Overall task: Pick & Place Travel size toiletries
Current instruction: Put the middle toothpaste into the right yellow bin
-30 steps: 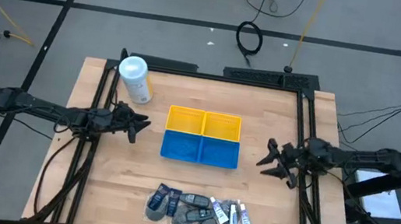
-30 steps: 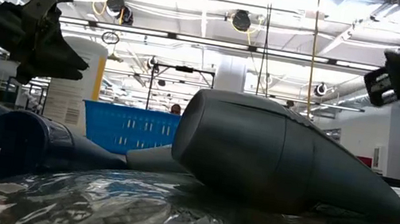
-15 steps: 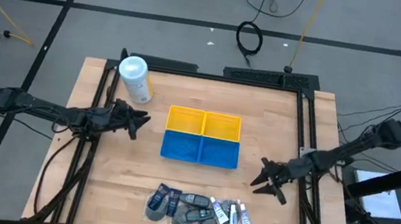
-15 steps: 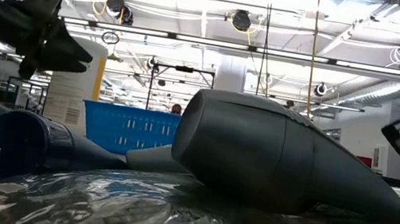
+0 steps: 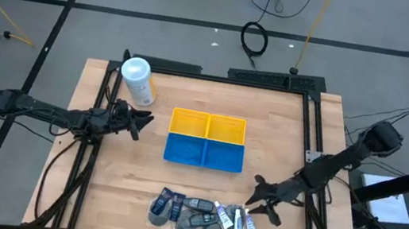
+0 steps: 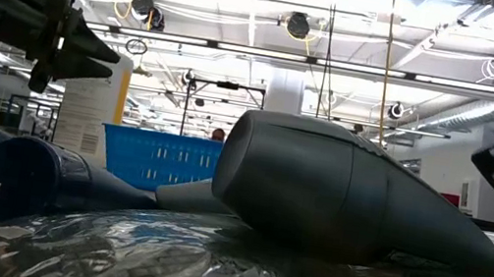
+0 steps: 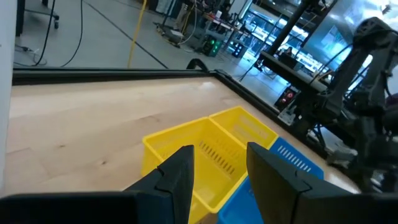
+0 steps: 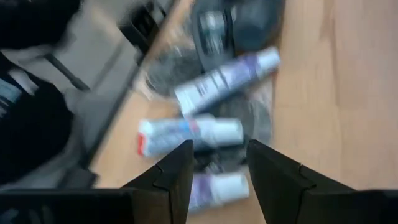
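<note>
The toiletries [image 5: 205, 215] lie in a loose heap by the table's near edge: white tubes [image 8: 224, 80], dark blue packets [image 5: 169, 202] and grey clear-wrapped pieces [image 6: 337, 198]. My right gripper [image 5: 260, 203] is open just to the right of the heap, fingertips just short of the white tubes [image 5: 245, 223]. My left gripper [image 5: 141, 124] hangs open near the table's left side, pointing at the yellow tray [image 7: 205, 155].
The yellow tray [image 5: 208, 125] and the blue tray [image 5: 204, 153] sit side by side mid-table. A large white canister with a yellow label [image 5: 137, 81] stands at the far left corner. Bare wood lies between the trays and the heap.
My right gripper has swung from the table's right edge toward the near edge and leftward, ending beside the heap of toiletries. Its arm has stretched out. My left gripper has risen a little.
</note>
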